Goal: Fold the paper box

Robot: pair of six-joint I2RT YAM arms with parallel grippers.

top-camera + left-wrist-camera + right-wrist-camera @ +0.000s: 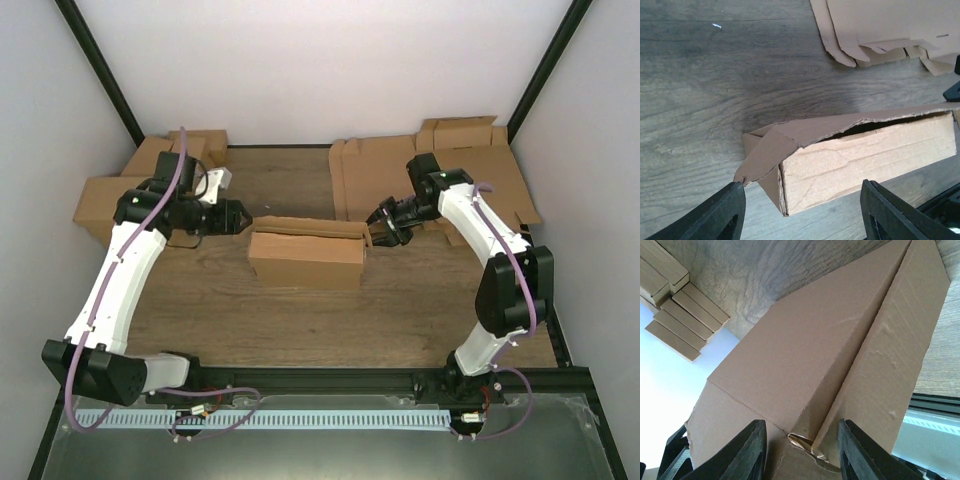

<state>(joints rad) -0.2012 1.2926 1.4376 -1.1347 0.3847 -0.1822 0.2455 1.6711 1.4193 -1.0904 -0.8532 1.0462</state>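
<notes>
The plain brown paper box [305, 258] lies mid-desk [300, 325], long side across. At its 9 o'clock end the left tool [243, 216] is spread, one fingertip [727, 207] touching a loose flap corner. At 3 o'clock the right tool [378, 228] pinches the box's end (cardboard crumpled between its fingers). Flat sheets [385, 175] lie at 1 o'clock, cartons [150, 170] at 10.

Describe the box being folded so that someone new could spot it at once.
On the wooden table, look at the middle, between the left hand and the right hand. The box there is long, brown and standing up hollow with its top gaping, unlike the flat sheets behind it and the cartons at the far left.
</notes>
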